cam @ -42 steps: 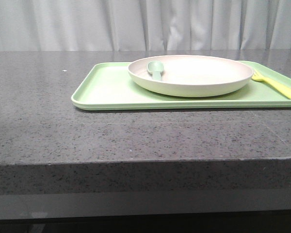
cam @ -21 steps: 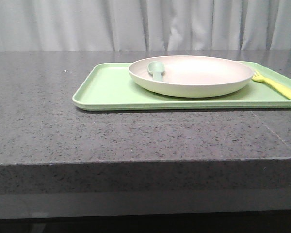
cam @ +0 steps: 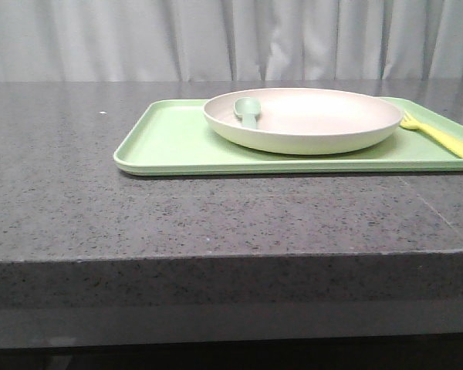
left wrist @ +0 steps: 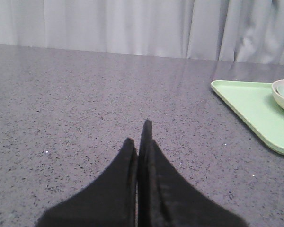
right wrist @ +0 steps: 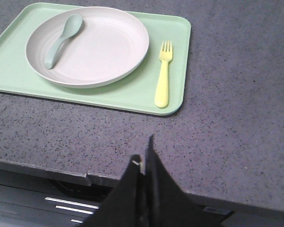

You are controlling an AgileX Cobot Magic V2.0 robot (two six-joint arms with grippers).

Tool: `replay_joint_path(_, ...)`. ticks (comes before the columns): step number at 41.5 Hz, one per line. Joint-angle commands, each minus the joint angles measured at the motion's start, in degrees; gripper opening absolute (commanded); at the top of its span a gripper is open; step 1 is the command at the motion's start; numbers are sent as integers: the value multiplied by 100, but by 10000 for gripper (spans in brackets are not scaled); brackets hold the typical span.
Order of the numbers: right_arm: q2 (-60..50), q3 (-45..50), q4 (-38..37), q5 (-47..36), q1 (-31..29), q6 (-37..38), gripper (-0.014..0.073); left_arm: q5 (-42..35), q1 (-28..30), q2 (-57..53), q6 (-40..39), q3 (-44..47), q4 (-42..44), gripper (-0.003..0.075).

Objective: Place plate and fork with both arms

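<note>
The off-white plate (cam: 305, 119) sits on a light-green tray (cam: 170, 142) at the table's back right. It also shows in the right wrist view (right wrist: 104, 47). The yellow fork (right wrist: 164, 73) lies on the tray just right of the plate, tines pointing away; it shows at the right edge of the front view (cam: 440, 136). My left gripper (left wrist: 138, 135) is shut and empty over bare table, left of the tray. My right gripper (right wrist: 144, 151) is shut and empty near the table's front edge, short of the tray. Neither gripper shows in the front view.
A pale grey-green spoon (right wrist: 61, 40) lies in the plate on its left side. The tray's corner (left wrist: 246, 106) shows in the left wrist view. The dark speckled table (cam: 216, 216) ends in a front edge (cam: 231, 258). A grey curtain hangs behind.
None of the objects has moved. The front view shifts very slightly between frames.
</note>
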Motion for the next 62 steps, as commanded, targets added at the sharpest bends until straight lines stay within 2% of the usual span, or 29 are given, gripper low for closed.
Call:
replay_joint_path(1, 34, -124, -35, -409, -2, 0, -120, -839, 26, -123, -20, 120, 29, -18)
replay_joint_path(4, 34, -124, -35, -409, -2, 0, -120, -728, 104, -234, 147, 166, -157, -18)
replay_joint_path(9, 34, -124, -35, -409, -2, 0, -120, -795, 280, -260, 1134, 166, -768, -18)
replay_joint_path(11, 34, -124, -35, -409, -2, 0, -120, -865, 305, -260, 1226, 166, -780, -18)
replay_joint_path(27, 34, -124, -35, -409, -2, 0, -120, -887, 305, -260, 890, 166, -574, -18)
replay_joint_path(62, 34, -124, -35, -409, -2, 0, -120, -887, 305, -250, 890, 166, -638, -18)
